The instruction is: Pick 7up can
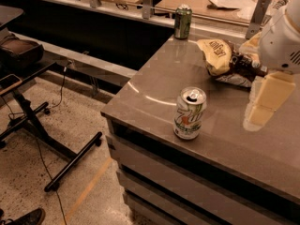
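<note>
The 7up can [190,114], white and silver with a green and red logo and a silver top with tab, stands upright near the front edge of the grey counter [154,86]. My gripper [262,102], cream-coloured below a white wrist, hangs at the right edge of the view. It is to the right of the can, about level with it and apart from it, and holds nothing that I can see.
A dark green can [183,21] stands at the counter's far edge. A crumpled chip bag [222,60] lies behind the 7up can, close to my wrist. A black stand with legs and cables [42,125] is on the floor to the left.
</note>
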{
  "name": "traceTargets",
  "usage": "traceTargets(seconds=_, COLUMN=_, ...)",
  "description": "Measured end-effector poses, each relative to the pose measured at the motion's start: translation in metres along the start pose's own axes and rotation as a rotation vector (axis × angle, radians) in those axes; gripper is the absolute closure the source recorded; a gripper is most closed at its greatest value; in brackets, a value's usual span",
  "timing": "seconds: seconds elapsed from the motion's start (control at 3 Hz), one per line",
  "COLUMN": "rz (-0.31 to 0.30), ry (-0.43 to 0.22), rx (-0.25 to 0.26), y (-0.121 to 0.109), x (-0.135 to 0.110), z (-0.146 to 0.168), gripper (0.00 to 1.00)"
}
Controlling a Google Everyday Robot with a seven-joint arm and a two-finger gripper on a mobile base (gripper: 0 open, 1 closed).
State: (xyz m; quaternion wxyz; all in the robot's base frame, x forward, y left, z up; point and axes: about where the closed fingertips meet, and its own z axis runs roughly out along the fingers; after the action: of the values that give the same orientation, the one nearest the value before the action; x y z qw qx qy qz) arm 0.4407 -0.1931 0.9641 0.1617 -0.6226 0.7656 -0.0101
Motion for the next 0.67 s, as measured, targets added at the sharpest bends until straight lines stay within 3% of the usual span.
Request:
traceTargets(seconds=0.33, rz=-0.054, ry=-0.029, rx=-0.063, y=0.013, x=-0.027, z=0.03, gripper=0.0)
traceTargets(seconds=0.67, rz=-0.121, ry=-0.068, rx=-0.153, y=0.029, x=-0.07, z=0.078, gripper=0.0)
